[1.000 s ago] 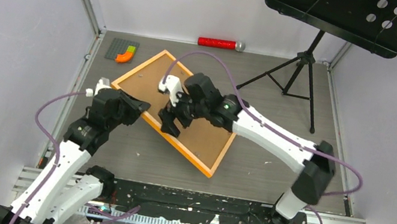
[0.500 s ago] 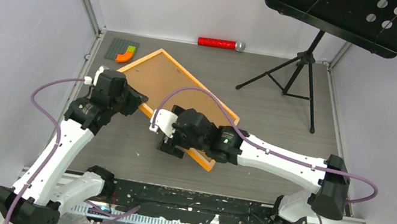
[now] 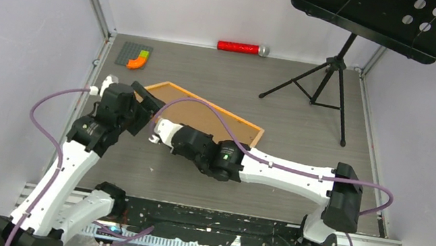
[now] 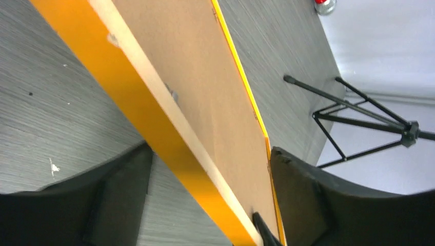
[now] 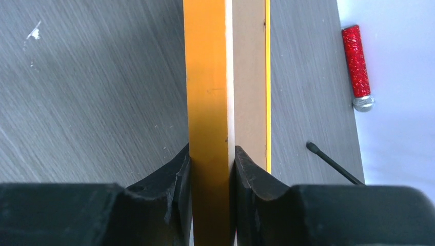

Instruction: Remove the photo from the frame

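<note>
Orange-rimmed, the frame stands tilted on edge at the left middle of the table, brown back showing, between left gripper and right gripper. Left wrist: wide-set fingers straddle its edge; whether they grip, one cannot tell; right wrist: fingers clench its rim.

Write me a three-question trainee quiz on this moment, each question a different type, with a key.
1. True or false: the right gripper is clamped on the orange edge of the frame.
2. Which surface of the frame faces the top camera? A: a glass front. B: the brown backing board. C: a mirror.
3. Fill in: the cylinder lying beyond the frame is ___ in colour.
Key: 1 true; 2 B; 3 red.
</note>
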Controlling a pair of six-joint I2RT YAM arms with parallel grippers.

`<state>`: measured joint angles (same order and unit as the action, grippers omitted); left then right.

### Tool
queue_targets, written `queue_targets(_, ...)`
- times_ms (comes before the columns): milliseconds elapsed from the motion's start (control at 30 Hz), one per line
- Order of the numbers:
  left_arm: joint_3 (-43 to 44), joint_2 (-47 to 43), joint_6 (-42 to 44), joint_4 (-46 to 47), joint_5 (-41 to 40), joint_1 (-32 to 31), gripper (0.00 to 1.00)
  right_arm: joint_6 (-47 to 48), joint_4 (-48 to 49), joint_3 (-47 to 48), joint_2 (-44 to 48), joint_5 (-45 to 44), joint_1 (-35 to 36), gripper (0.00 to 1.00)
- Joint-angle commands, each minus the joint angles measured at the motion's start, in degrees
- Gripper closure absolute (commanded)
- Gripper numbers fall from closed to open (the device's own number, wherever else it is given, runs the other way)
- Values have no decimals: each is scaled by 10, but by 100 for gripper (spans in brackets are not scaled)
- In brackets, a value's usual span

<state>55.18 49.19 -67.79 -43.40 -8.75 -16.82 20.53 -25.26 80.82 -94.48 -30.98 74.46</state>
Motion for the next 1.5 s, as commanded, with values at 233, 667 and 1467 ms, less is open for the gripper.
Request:
queue_targets(233, -42, -105, 52, 78, 53, -3, 0, -68, 9, 164, -12, -64, -1, 95)
queue_targets(667, -41, -107, 26, 72, 30, -7, 30, -120, -101, 311, -88, 9, -1, 95)
queue_targets(1467, -42, -84, 105, 73, 33, -7, 8, -656, 210, -71, 163, 611, -473, 95)
